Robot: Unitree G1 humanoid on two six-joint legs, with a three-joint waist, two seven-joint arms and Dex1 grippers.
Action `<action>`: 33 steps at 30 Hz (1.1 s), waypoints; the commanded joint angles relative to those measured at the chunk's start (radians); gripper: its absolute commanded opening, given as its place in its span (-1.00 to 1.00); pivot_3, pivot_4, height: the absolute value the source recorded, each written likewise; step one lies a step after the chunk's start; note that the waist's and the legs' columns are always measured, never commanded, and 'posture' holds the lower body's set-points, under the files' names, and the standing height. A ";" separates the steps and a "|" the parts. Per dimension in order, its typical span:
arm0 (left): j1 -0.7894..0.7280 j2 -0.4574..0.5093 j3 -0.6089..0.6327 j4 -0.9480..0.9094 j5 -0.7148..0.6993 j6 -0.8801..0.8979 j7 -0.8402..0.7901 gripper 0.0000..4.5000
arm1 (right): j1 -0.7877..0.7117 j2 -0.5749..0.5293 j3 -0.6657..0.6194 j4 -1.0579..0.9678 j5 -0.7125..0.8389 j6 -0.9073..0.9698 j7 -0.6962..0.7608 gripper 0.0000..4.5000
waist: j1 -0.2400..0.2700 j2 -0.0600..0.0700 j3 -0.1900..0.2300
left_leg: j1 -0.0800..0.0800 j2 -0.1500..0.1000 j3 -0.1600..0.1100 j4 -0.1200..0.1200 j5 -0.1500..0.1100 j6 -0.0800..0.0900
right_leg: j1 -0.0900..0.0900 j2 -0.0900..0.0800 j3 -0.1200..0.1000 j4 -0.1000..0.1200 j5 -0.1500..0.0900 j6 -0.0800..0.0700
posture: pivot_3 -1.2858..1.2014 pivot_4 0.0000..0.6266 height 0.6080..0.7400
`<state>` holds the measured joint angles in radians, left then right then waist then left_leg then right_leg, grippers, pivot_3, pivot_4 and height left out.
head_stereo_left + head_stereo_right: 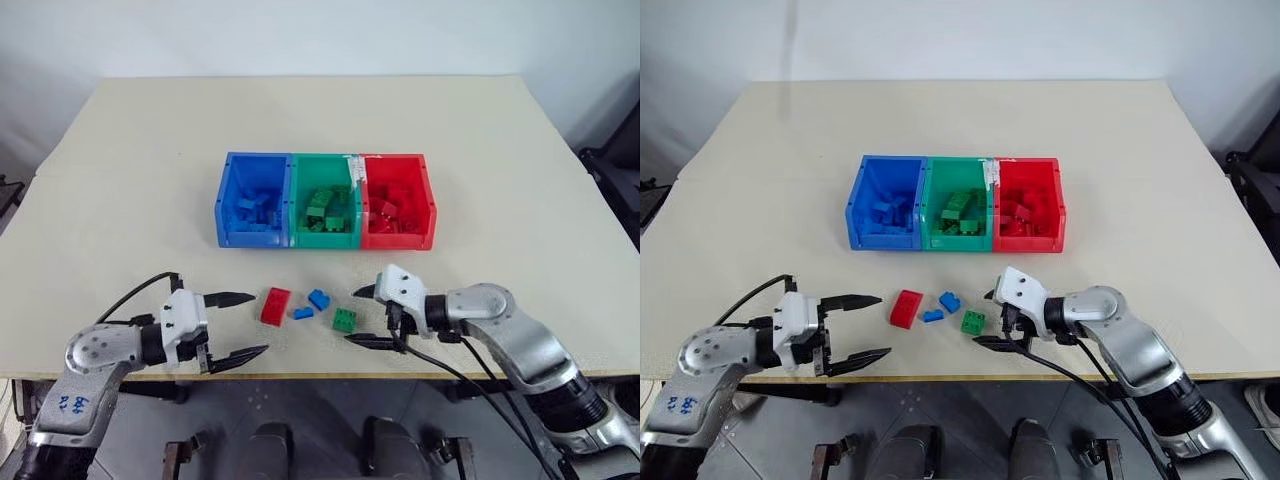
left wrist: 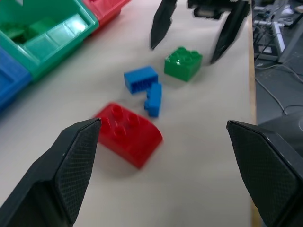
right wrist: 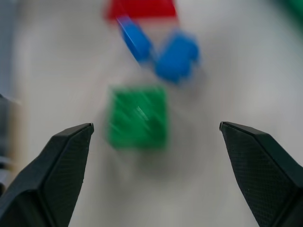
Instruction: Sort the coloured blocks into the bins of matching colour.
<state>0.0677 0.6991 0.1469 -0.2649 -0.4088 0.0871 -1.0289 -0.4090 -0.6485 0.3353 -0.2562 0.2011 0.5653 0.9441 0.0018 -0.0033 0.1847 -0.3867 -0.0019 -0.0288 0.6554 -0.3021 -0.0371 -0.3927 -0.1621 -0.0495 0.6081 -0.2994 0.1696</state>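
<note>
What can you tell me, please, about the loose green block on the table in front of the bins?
The green block is a small, glossy plastic brick, roughly square, with round studs on top. It sits upright, studs up, on the bare beige table, near its front edge and in front of the row of bins. It touches nothing else: two small blue blocks lie apart from it beside the red block. The right gripper is open, its fingers pointing at the block but not touching it.
</note>
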 commanded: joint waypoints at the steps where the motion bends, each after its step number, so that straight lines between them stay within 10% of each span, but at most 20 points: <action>1: 0.015 0.001 0.029 -0.066 -0.017 0.001 0.028 1.00 | -0.015 0.010 0.007 0.015 -0.011 -0.014 0.011 0.40 | 0.000 0.000 0.000 | 0.000 0.000 0.000 0.000 0.000 0.000 | 0.000 0.000 0.000 0.000 0.000 0.000 | 0.03 -0.52 1.00; 9: 0.033 -0.011 0.047 -0.091 -0.013 -0.004 0.080 1.00 | -0.044 0.055 -0.046 0.042 0.055 -0.030 0.053 -0.81 | -0.003 0.000 0.000 | 0.000 0.000 0.000 0.000 0.000 0.000 | 0.000 0.000 0.000 0.000 0.000 0.000 | 0.03 -0.52 1.00; 16: 0.056 -0.012 0.071 -0.093 -0.011 -0.008 0.101 1.00 | -0.091 0.007 -0.079 0.109 0.068 -0.064 0.142 -0.81 | -0.003 0.000 0.000 | 0.000 0.000 0.000 0.000 0.000 0.000 | 0.000 0.000 0.000 0.000 0.000 0.000 | 0.03 -0.52 1.00; 27: 0.043 -0.006 0.062 -0.089 -0.009 -0.005 0.098 1.00 | -0.166 0.048 0.012 0.176 0.035 -0.182 0.285 0.61 | -0.005 0.000 0.000 | 0.000 0.000 0.000 -0.001 0.000 0.000 | 0.000 0.000 0.000 0.000 0.000 0.000 | 0.03 -0.52 1.00; 33: 0.049 -0.005 0.064 -0.099 -0.013 0.001 0.099 1.00 | -0.179 0.112 0.066 0.252 -0.042 -0.271 0.263 0.61 | -0.005 0.000 0.000 | 0.000 0.000 0.000 -0.001 0.000 0.000 | 0.000 0.000 0.000 0.000 0.000 0.000 | 0.03 -0.52 1.00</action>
<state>0.1156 0.6869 0.1957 -0.3339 -0.4087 0.0902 -0.9301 -0.5759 -0.5489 0.3903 -0.0266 0.1843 0.3313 1.2173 -0.0030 -0.0037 0.1845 -0.3865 -0.0018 -0.0285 0.6552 -0.3021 -0.0371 -0.3930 -0.1620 -0.0496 0.6083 -0.2994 0.1695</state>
